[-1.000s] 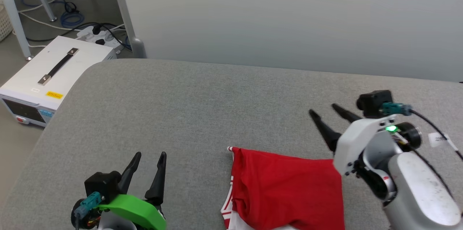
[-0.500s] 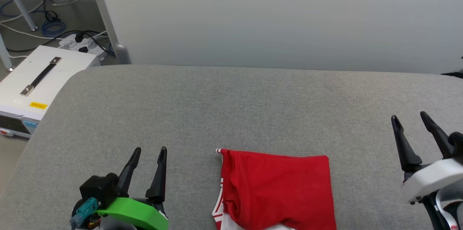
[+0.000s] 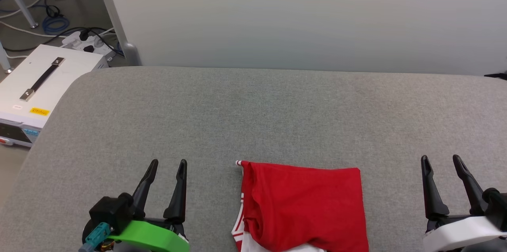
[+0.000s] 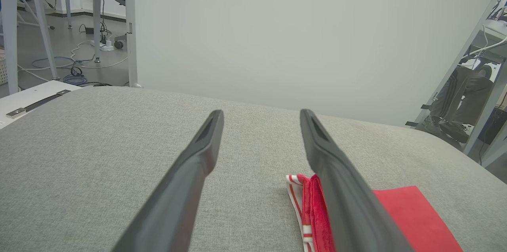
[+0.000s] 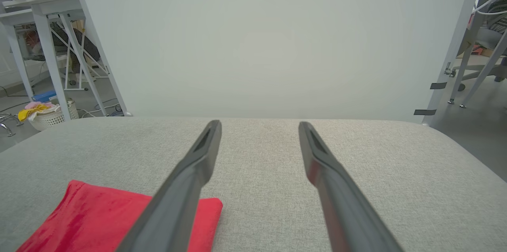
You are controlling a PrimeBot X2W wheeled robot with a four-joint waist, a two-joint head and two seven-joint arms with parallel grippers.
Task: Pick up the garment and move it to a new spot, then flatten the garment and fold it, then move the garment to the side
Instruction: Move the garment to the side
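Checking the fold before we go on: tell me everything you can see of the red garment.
The garment is soft red cloth, folded into a rough rectangle, lying flat on the grey fabric surface. Red-and-white striped trim bunches along its left edge, and white cloth shows at the bottom, where the head view cuts it off. It lies between the open left claw and the open right claw; neither touches it.

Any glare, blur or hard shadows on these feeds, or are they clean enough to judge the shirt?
Head view: soft even light, no glare, garment sharp but cut off at the bottom edge. Left wrist view: wide-angle lean at the picture's sides, fingers slightly soft up close. Right wrist view: equally even light, garment crisp.
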